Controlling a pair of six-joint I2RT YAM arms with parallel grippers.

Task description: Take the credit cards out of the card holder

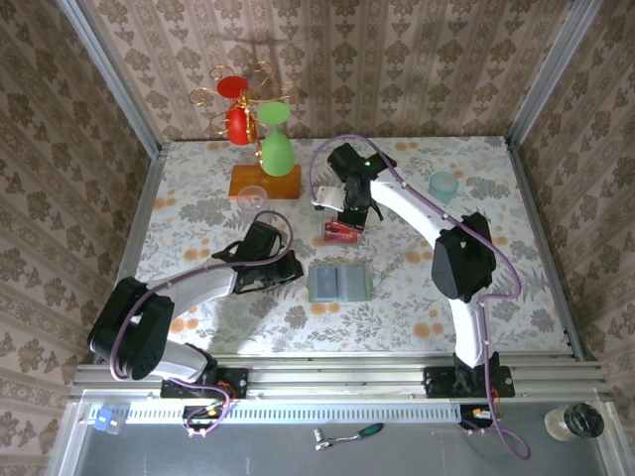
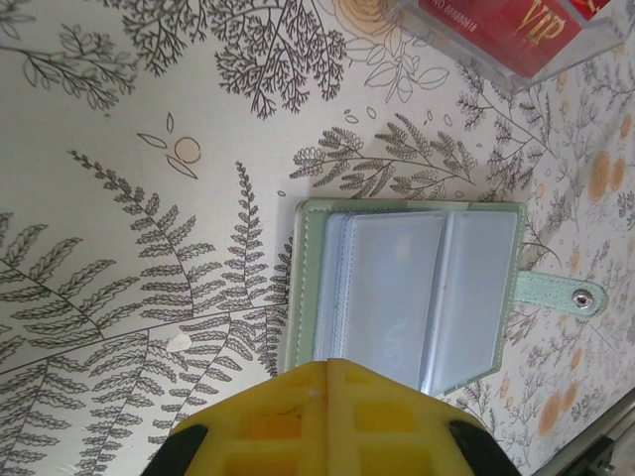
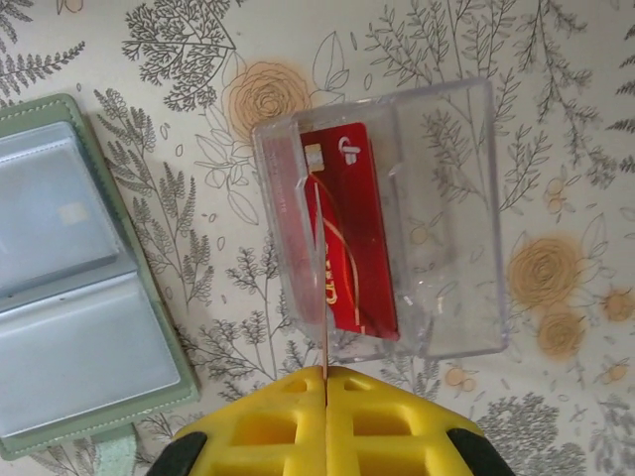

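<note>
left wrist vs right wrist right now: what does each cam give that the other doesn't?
Left wrist: the metal snap on the strap, and the shut left claw. Right wrist: the whole clear tray, a red card flat in it, and the right claw shut on what looks like a second card, edge-on. Both: the open card holder, sleeves looking empty, and red card in the tray.

The yellow claw is closed, its two halves pressed together. Just beyond its tip, slightly right, the pale green card holder lies open on the fern-printed tabletop, its snap strap pointing right. Farther ahead and right, a clear tray holds a red card.
</note>
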